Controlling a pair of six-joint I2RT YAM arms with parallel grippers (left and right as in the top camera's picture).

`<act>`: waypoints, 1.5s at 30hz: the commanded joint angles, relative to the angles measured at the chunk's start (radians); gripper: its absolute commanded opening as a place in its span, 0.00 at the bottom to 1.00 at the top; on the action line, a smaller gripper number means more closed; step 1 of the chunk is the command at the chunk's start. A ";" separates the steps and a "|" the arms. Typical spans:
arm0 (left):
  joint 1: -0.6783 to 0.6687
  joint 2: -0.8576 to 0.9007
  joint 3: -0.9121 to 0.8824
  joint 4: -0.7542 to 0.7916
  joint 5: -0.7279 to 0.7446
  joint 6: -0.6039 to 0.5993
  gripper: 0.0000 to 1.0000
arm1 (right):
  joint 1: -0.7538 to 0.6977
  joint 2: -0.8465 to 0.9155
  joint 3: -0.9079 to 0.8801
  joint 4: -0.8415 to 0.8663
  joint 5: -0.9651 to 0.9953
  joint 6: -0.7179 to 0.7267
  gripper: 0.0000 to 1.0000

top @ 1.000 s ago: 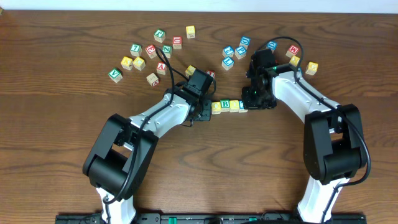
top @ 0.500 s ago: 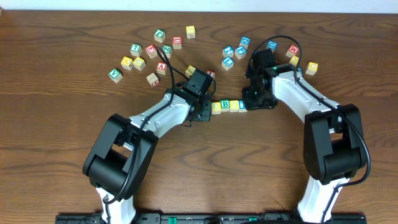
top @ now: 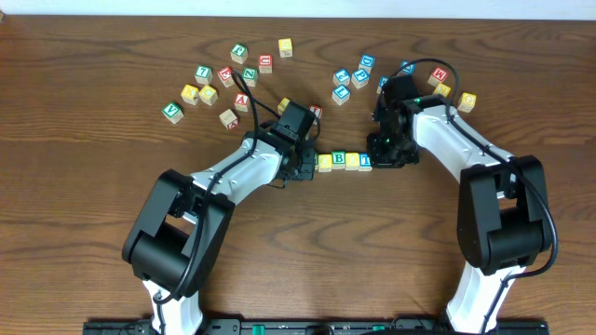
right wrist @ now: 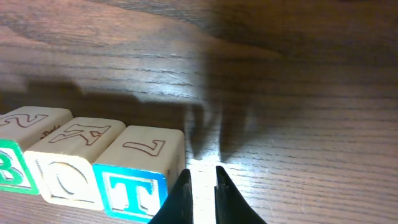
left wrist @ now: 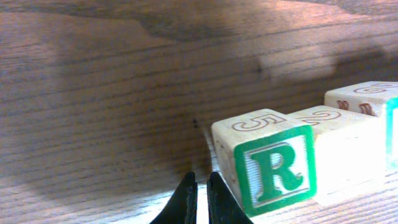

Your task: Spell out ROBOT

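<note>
A row of wooden cubes lies mid-table. In the overhead view I make out a yellow cube (top: 324, 161), the green B (top: 339, 159), a second yellow cube (top: 353, 160) and the blue T (top: 365, 160). My left gripper (top: 304, 167) sits at the row's left end. The left wrist view shows it (left wrist: 200, 186) shut and empty, just left of the green R cube (left wrist: 273, 165). My right gripper (top: 378, 158) is at the right end. In its wrist view it (right wrist: 202, 177) is shut with nothing in it, close beside the T cube (right wrist: 140, 180), with the O cube (right wrist: 71, 162) further along.
Loose letter cubes are scattered along the back: one cluster at the back left (top: 223, 79), another behind the right arm (top: 358, 73), and a yellow one at the far right (top: 466, 100). Both arms reach in from the front edge.
The right gripper has shifted slightly to the right. The blue T now shows more fully beside the right gripper.
</note>
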 commanded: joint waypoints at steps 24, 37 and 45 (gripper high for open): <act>0.190 -0.353 0.045 -0.173 -0.083 0.120 0.08 | 0.010 -0.005 0.305 -0.221 0.012 -0.002 0.05; 0.344 -0.517 0.044 -0.299 -0.090 0.115 0.08 | 0.253 -0.004 0.235 -0.232 0.037 0.128 0.01; 0.388 -0.517 0.044 -0.304 -0.090 0.115 0.08 | 0.352 0.000 0.180 -0.163 0.032 0.204 0.01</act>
